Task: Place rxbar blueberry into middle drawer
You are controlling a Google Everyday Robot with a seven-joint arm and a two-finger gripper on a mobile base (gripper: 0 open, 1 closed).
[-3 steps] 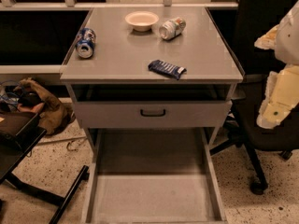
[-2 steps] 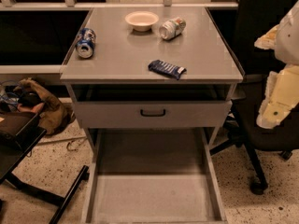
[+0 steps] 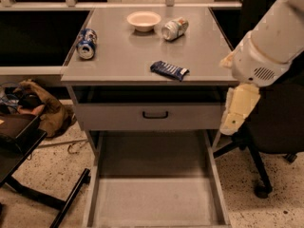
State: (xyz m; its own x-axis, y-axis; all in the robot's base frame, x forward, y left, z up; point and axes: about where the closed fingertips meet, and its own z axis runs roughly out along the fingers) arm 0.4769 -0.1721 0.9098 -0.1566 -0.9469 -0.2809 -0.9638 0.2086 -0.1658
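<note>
Camera view: the rxbar blueberry (image 3: pixel 169 70), a flat dark-blue bar, lies slightly askew on the grey worktop (image 3: pixel 118 61), near its front edge and right of centre, touching nothing else. Behind it and well apart stand a pale bowl (image 3: pixel 143 20) and a silver can (image 3: pixel 174 28) on its side. A blue soda can (image 3: pixel 87 43) lies on its side near the left edge.

Below the worktop is a closed drawer front with a black handle (image 3: pixel 155 114). Beneath that the middle drawer (image 3: pixel 156 198) is pulled fully out, its floor bare. The gripper (image 3: pixel 237 113) hangs off the worktop's right front corner, above the level of the worktop and well apart from the bar. The jaws are released. The bar is not held.

Probable hazards:

- The bar is thin and flat, so jaws coming down on it may scrape the worktop or close on the wrapper alone and let it slip.
- A sideways nudge could send the bar over the nearby front edge, onto the floor instead of into the drawer.
- Descending from its present position, the arm could strike the worktop corner.
- A release too far back would catch the handled front, and one too high might skip over the low side walls.
</note>
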